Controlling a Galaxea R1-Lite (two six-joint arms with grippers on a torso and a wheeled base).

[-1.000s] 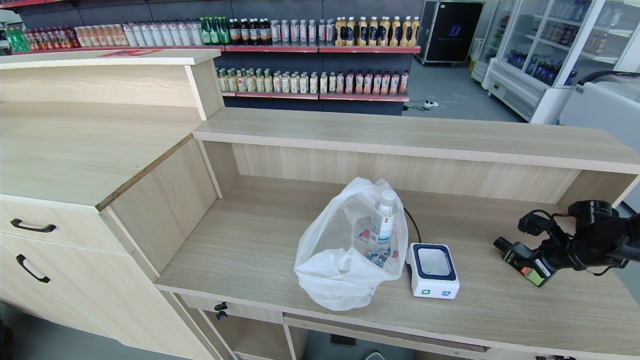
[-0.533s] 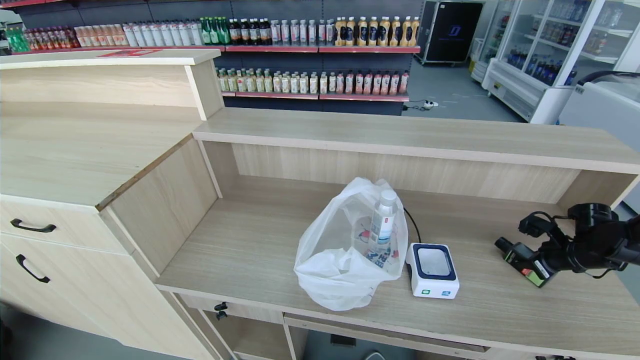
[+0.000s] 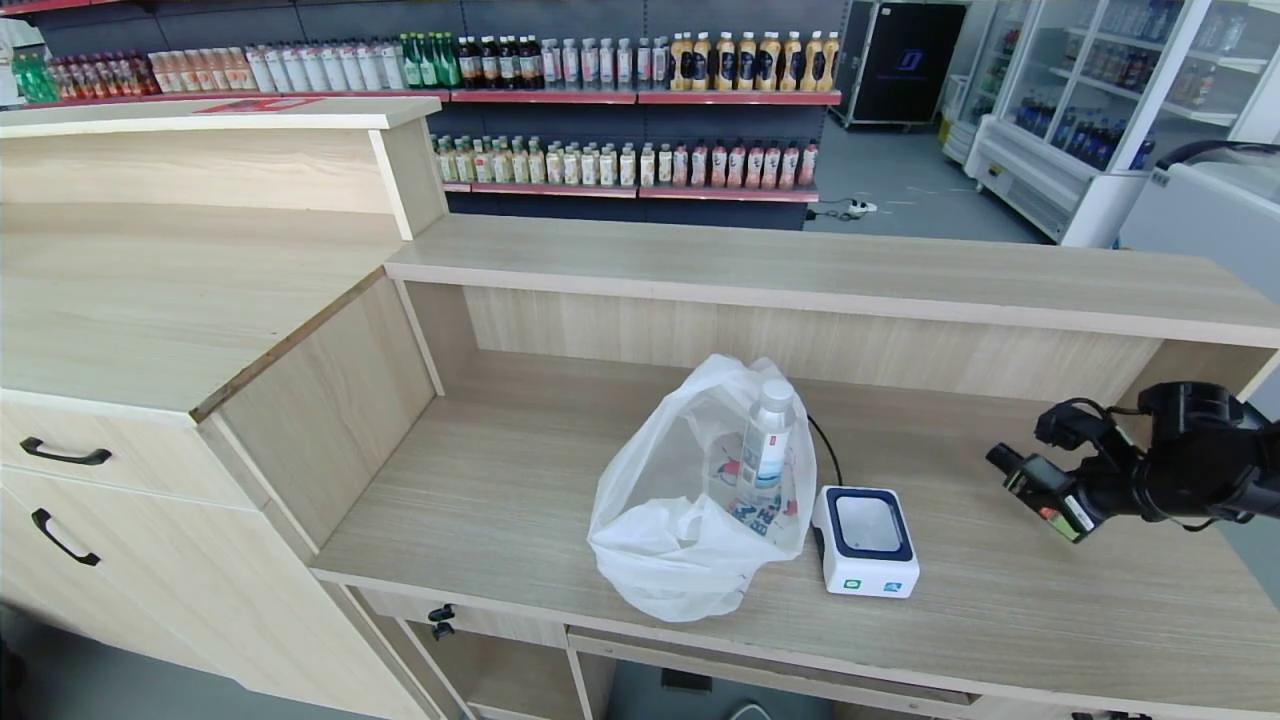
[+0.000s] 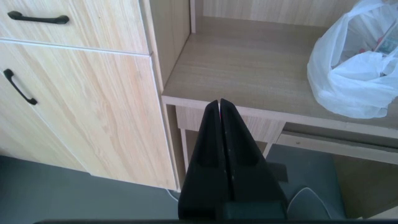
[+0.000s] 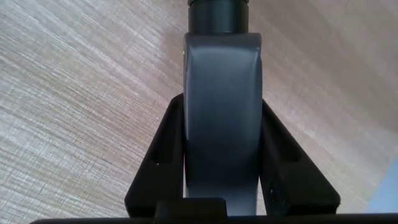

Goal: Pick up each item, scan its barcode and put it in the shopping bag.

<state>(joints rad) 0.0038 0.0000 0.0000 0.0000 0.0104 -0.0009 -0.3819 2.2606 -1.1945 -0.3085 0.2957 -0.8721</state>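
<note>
One dark bottle (image 3: 1035, 488) being clamped by the right gripper (image 5: 222, 109) above the counter (image 3: 480, 500) — scanner (image 3: 866, 540) sitting beside the shopping bag (image 3: 670, 520), left gripper (image 4: 220, 124) hanging pinched together near drawers (image 4: 74, 25)

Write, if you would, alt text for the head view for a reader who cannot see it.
The right gripper holds a dark bottle above the wooden counter, to the right of a white scanner. Left of the scanner sits a white shopping bag with a clear bottle upright inside.

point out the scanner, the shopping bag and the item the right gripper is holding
scanner (image 3: 866, 525): head view, on its dark glass window
shopping bag (image 3: 650, 540): head view, on its crumpled front wall
held item (image 3: 1040, 492): head view, on its labelled body
</note>
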